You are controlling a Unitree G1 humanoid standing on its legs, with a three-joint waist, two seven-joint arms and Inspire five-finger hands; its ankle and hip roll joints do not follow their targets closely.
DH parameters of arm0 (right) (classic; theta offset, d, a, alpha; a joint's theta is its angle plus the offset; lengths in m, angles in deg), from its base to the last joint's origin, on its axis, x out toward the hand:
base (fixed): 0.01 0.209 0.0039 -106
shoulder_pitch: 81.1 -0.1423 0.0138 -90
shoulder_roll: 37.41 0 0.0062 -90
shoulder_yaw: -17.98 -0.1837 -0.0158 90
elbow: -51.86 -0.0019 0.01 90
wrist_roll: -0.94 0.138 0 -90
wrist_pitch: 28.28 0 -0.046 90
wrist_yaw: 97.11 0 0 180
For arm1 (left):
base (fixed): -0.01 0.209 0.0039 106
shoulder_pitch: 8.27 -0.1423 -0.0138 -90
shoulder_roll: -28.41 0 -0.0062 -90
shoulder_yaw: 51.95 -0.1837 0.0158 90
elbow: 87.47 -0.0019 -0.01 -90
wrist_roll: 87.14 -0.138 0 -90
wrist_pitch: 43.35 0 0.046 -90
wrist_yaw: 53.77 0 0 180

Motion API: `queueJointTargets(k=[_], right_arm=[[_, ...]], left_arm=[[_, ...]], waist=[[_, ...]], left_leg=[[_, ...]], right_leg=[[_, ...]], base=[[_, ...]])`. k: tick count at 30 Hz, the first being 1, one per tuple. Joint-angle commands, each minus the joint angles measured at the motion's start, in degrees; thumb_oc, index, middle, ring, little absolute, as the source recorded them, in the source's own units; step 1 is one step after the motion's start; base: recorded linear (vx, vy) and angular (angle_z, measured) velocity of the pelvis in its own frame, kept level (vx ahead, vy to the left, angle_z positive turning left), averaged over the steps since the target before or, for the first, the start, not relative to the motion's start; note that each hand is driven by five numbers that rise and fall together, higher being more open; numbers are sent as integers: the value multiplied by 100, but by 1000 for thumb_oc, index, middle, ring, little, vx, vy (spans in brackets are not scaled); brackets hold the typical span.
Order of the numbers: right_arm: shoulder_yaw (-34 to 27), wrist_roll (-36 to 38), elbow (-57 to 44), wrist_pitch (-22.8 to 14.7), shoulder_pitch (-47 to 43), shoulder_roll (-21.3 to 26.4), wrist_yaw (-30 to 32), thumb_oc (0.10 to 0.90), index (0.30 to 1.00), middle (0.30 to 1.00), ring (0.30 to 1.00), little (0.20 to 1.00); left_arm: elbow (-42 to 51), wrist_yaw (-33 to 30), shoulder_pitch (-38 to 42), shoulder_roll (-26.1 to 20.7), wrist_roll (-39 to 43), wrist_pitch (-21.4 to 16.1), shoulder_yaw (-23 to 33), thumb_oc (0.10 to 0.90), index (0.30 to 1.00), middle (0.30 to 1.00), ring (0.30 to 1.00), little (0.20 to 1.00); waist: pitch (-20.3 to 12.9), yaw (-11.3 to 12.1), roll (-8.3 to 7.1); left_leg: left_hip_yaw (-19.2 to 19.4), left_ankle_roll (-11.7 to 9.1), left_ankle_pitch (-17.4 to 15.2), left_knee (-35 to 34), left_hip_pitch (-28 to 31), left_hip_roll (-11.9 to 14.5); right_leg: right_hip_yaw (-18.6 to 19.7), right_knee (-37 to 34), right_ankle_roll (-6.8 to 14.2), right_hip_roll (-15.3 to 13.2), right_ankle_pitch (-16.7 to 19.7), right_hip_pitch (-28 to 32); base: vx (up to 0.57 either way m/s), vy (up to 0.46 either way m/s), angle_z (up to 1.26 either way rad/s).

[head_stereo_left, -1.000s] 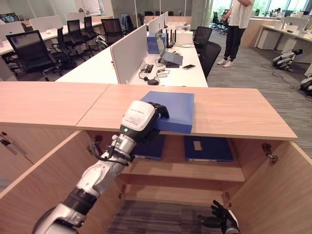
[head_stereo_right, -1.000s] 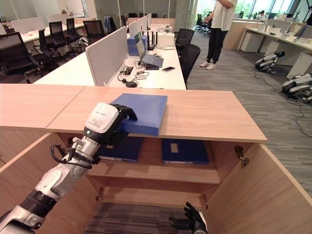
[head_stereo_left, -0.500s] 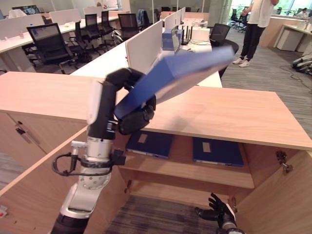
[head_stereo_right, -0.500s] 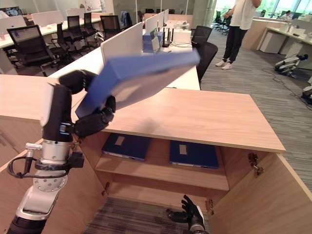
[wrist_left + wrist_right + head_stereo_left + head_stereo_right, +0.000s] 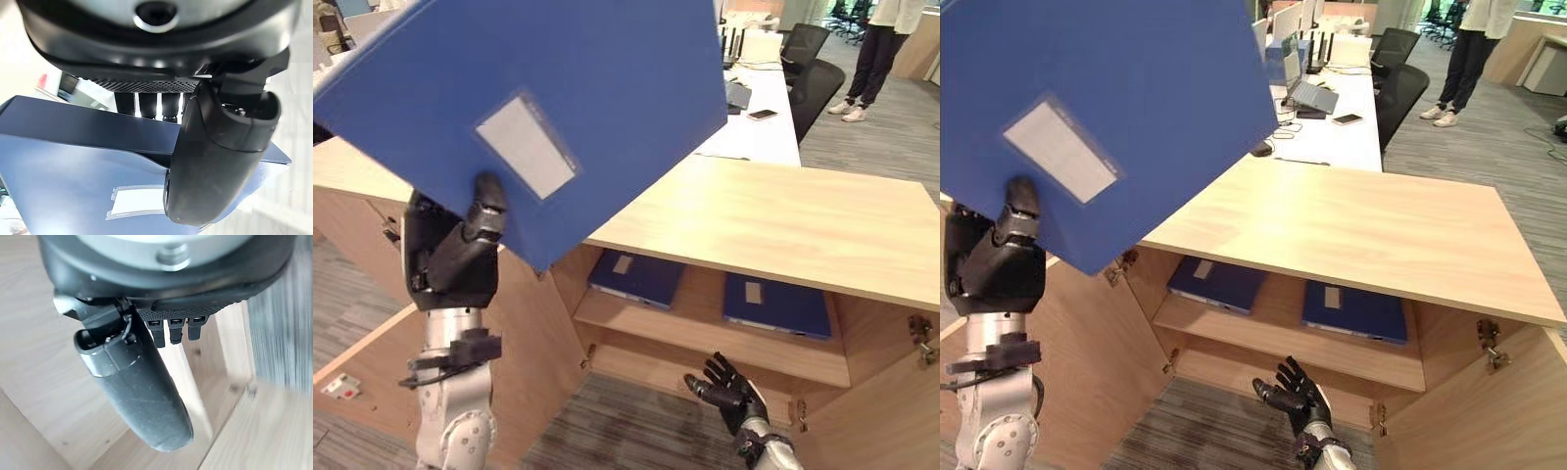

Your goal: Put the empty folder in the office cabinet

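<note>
Near and low on the right, the right hand hangs before the open cabinet with its fingers spread, holding nothing. On the near left, the left hand pinches the blue folder at its lower edge between thumb and fingers, raised and tilted above the left end of the cabinet top. Inside, two more blue folders lie flat on the shelf. Farther off stand desks and a person.
</note>
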Motion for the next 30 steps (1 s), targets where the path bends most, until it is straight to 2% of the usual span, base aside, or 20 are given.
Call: queueJointTargets(k=[1, 6, 12, 14, 20, 29, 30], right_arm=[[262, 1016, -1303, -83, -518, 45, -1229, 800, 900, 900, 900, 900], [424, 1607, -2335, 141, -473, 504, -1840, 800, 900, 900, 900, 900], [457, 1868, -2948, 152, -594, 578, -1840, 800, 900, 900, 900, 900], [606, 1982, -3256, 168, -844, 556, -1841, 800, 900, 900, 900, 900], [897, 2181, -3597, 76, -1496, 274, -1805, 800, 900, 900, 900, 900], [1496, 2176, -3539, 24, -2379, -46, -1606, 800, 900, 900, 900, 900], [1584, 2182, -3468, 19, -2512, -126, -1578, 800, 900, 900, 900, 900]], left_arm=[[97, 599, 366, -295, 564, -101, 560, 400, 300, 300, 300, 300], [-68, 1169, -192, -486, 713, 206, 728, 400, 300, 300, 300, 300], [-253, 1398, -529, -569, 625, 399, 763, 400, 300, 300, 300, 300], [-225, 1543, -661, -634, 541, 526, 715, 400, 300, 300, 300, 300], [-166, 1602, -683, -794, 437, 585, 554, 400, 300, 300, 300, 300], [-22, 1659, -181, -789, 573, 713, -232, 400, 300, 300, 300, 300], [55, 1694, -44, -767, 615, 780, -503, 400, 300, 300, 300, 300]], waist=[[-54, 62, -152], [-53, 132, -140], [-48, 161, -103], [-39, 194, -88], [-26, 255, -74], [-20, 316, -91], [-20, 322, -102]], left_leg=[[-201, 36, -783, -14, 466, -128], [-269, 37, -737, -14, 437, -123], [-297, 55, -698, -14, 401, -135], [-308, 65, -687, -14, 380, -143], [-308, 83, -666, -14, 352, -153], [-353, 99, -640, -14, 311, -164], [-370, 100, -636, -14, 307, -167]], right_leg=[[-229, 358, 219, -103, -334, -160], [-258, 383, 224, -108, -342, -181], [-270, 387, 224, -131, -312, -216], [-272, 388, 227, -135, -294, -235], [-251, 395, 223, -143, -280, -261], [-250, 417, 198, -147, -290, -276], [-258, 420, 198, -147, -288, -276]], base=[[-24, 18, 11], [-14, 20, 10], [-9, 16, 5], [0, 0, 0], [0, 0, 0], [-12, 5, 4], [-19, 7, 10]])
